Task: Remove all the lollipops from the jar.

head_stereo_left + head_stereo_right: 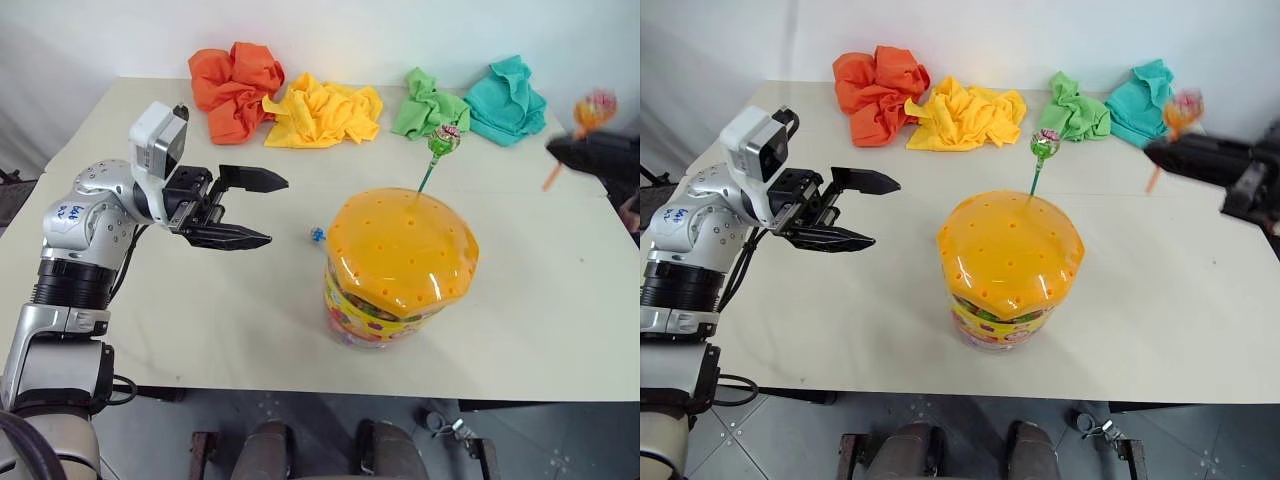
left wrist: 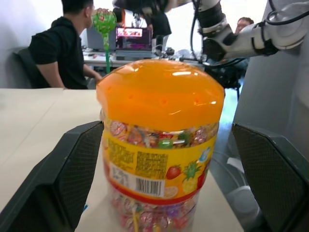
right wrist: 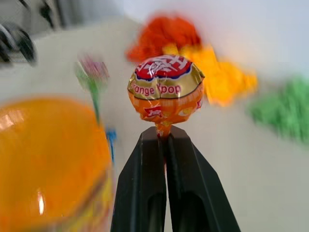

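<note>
The jar [image 1: 398, 268] stands near the front edge of the table [image 1: 560, 330], its orange lid [image 1: 402, 248] still on. Beside it, well apart to the robot's left, the left gripper [image 1: 255, 208] hangs level with its fingers spread wide and nothing between them, pointing at the jar.

Just behind the jar, a small blue thing [image 1: 317, 236] lies on the table; it is probably the blue lollipop, though too little of it shows to be sure. The green lollipop [image 1: 443, 141] stands up from a hole at the back of the lid, stick in, head clear above.

Off to the right, the right gripper [image 3: 165, 137] is clamped tight on the stick of the orange lollipop [image 3: 165, 92], held in the air away from the jar.

Along the far edge lie four crumpled cloths [image 1: 320, 110].

The step in hand looks like carrying the orange one away. Next it needs setting down on bare table, then a return for the green stick, gripped low and drawn straight up.
</note>
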You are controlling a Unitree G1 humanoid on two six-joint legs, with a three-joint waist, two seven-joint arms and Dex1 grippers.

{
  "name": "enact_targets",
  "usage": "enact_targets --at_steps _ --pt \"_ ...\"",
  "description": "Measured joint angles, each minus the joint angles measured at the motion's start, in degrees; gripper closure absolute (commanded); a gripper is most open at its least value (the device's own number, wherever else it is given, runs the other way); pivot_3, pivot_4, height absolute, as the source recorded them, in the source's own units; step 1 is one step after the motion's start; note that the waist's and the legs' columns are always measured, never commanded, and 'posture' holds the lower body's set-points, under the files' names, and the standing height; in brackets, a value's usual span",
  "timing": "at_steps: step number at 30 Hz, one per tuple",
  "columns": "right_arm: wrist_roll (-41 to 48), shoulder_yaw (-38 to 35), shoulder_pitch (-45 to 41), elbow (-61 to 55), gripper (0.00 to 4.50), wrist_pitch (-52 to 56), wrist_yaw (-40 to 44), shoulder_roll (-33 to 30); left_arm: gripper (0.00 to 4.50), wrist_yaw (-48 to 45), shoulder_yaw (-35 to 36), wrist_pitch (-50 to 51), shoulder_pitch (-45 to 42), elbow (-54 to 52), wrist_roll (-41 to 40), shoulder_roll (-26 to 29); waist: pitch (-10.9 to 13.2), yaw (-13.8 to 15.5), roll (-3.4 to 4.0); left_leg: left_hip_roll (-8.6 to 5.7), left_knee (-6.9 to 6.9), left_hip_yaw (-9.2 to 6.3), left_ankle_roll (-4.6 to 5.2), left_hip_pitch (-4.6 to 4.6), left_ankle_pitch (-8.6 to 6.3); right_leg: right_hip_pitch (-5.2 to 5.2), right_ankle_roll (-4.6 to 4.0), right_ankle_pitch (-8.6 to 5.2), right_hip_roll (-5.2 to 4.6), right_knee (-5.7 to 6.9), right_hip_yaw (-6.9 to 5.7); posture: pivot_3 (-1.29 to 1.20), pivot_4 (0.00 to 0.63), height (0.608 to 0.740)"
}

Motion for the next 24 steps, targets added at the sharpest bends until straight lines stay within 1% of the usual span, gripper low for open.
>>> enact_targets --at_steps 3,4,6,10,13,15,19,22,24 --pt "-1.5 -8.9 11.1 -4.4 4.49 2.8 -0.1 5.7 0.0 0.0 0.0 -1.0 0.7 0.0 0.9 1.5 0.0 0.1 0.0 -0.01 -0.02 0.0 0.0 0.01 0.0 0.02 0.0 0.0 0.0 -0.03 0.01 0.0 0.15 0.74" --pt "-2.3 -10.1 14.9 -5.6 4.49 3.2 -0.1 7.9 0.0 0.0 0.2 -1.2 1.3 0.3 1.3 2.4 0.0 0.0 0.0 0.0 -0.01 -0.01 0.0 0.03 0.0 0.04 0.0 0.0 0.01 -0.01 0.01 0.0 0.15 0.74" --pt "-4.2 -10.9 22.0 -7.4 4.49 3.9 -0.1 11.3 0.0 0.0 0.6 -1.5 1.8 0.4 2.0 3.3 0.0 0.0 0.02 -0.02 -0.01 0.02 0.0 0.03 0.0 0.01 0.0 0.0 0.0 -0.01 0.04 0.0 0.15 0.74" --pt "-5.3 -10.7 26.9 -10.6 4.49 2.2 -1.3 16.9 0.0 0.0 3.0 -2.2 1.8 1.7 3.3 3.3 0.0 0.0 0.04 -0.02 0.0 0.01 0.0 0.09 0.0 0.03 0.0 0.0 0.0 0.05 0.07 0.0 0.15 0.74" --pt "-6.9 -7.5 30.0 -11.6 4.49 0.2 -2.4 20.3 0.0 0.0 5.2 -2.0 1.7 2.9 4.0 3.5 0.0 -0.1 0.03 -0.01 0.0 0.0 0.0 0.08 0.0 0.03 0.0 0.0 0.01 0.04 0.06 0.0 0.15 0.74" --pt "-9.5 -3.2 31.6 -11.5 4.49 -1.2 -3.1 21.8 0.0 0.0 6.6 -0.8 1.5 2.4 3.9 4.1 0.0 -0.1 0.03 -0.02 0.0 0.01 0.0 0.09 0.0 0.03 0.0 0.0 0.0 0.04 0.07 0.0 0.15 0.74" --pt "-14.9 4.9 32.0 -9.1 4.49 -4.5 -4.0 24.2 0.0 0.0 8.8 1.6 1.6 -0.6 3.9 5.5 0.0 -0.1 0.04 -0.02 0.0 0.02 -0.01 0.1 0.0 0.02 0.0 0.0 0.0 0.06 0.08 0.0 0.15 0.74" --pt "-18.0 8.8 31.1 -6.6 3.77 -6.5 -4.0 24.3 0.0 0.0 9.3 2.6 2.4 -2.3 3.8 5.5 0.0 0.0 0.04 -0.02 0.0 0.02 0.0 0.1 0.0 0.02 0.0 0.0 0.0 0.07 0.08 0.0 0.15 0.74" --pt "-19.4 10.1 30.6 -4.9 3.1 -7.5 -3.9 24.3 0.0 0.0 10.0 3.4 3.1 -2.6 3.8 5.5 0.0 0.0 0.04 -0.02 0.0 0.02 0.0 0.1 0.0 0.02 0.0 0.0 0.0 0.07 0.08 0.0 0.15 0.74"
